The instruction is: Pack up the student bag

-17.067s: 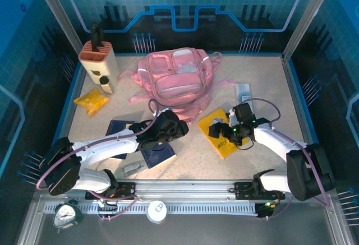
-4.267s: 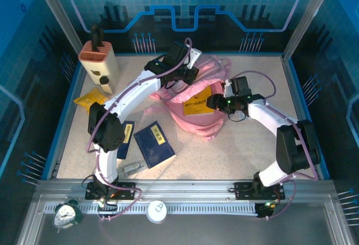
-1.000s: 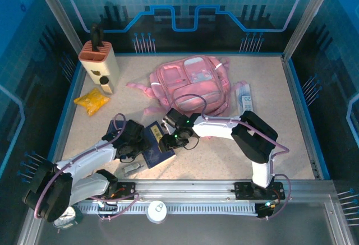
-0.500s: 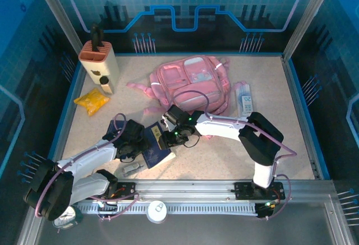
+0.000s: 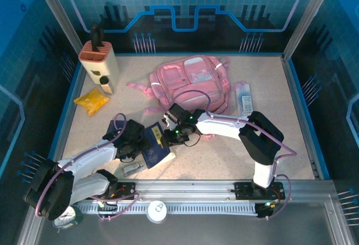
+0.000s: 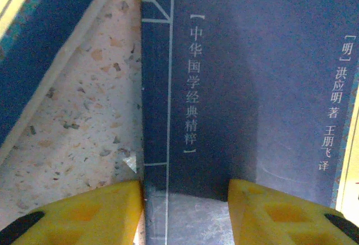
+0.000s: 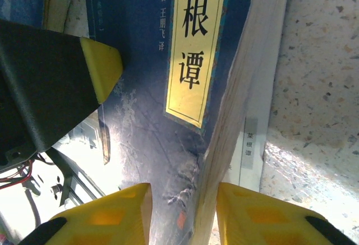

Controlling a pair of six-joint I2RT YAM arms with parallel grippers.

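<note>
Book [image 5: 157, 147] not packed | left hand [image 6: 185, 211] spread over it | right hand [image 7: 184, 214] round its edge, grip unclear | bag [image 5: 190, 82] beyond hands

ROBOTICS LAB TEST CELL: A speckled bench [image 5: 224, 161] stands boxed in by metal posts [image 5: 56, 15] and blue circuit-print panels [image 5: 185, 4], with two robot arms [image 5: 224, 126] bolted to a rail [image 5: 190, 189].

White arms [image 5: 90, 156] with black joints, purple cables [image 5: 193, 92], yellow claw fingertips [image 6: 84, 214].
</note>
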